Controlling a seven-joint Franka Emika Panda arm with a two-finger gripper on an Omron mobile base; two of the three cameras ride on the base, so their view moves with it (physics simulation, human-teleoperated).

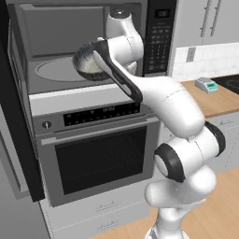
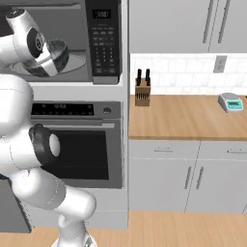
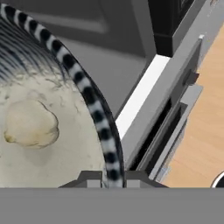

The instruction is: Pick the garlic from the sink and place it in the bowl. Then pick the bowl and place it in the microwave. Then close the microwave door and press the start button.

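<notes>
Carrying the wide round bowl [image 1: 87, 59], dark blue-grey streaked outside and pale speckled inside, I have it at the mouth of the large built-in black and grey microwave [image 1: 70, 51], at the upper left of the left base view. My two-finger gripper [image 3: 113, 178] is pinched on the bowl's rim at the bottom centre of the hand view, one tip inside and one outside. The small cream-beige garlic bulb [image 3: 29, 123] lies on the bowl's floor at the left of that view.

Procedure for this step, as I judge it:
1. Keep the bowl level so the garlic does not roll out.
2. Advance into the cavity, keeping the rim clear of the cavity's edges.
3. Lower the bowl onto the round glass turntable [image 1: 55, 70], centred, before letting go.
4. Withdraw straight back without dragging the rim.

The black-framed microwave door [image 1: 18, 102] stands open along the left edge of the left base view. The black keypad panel [image 2: 103, 41] sits at the upper centre of the right base view.
</notes>
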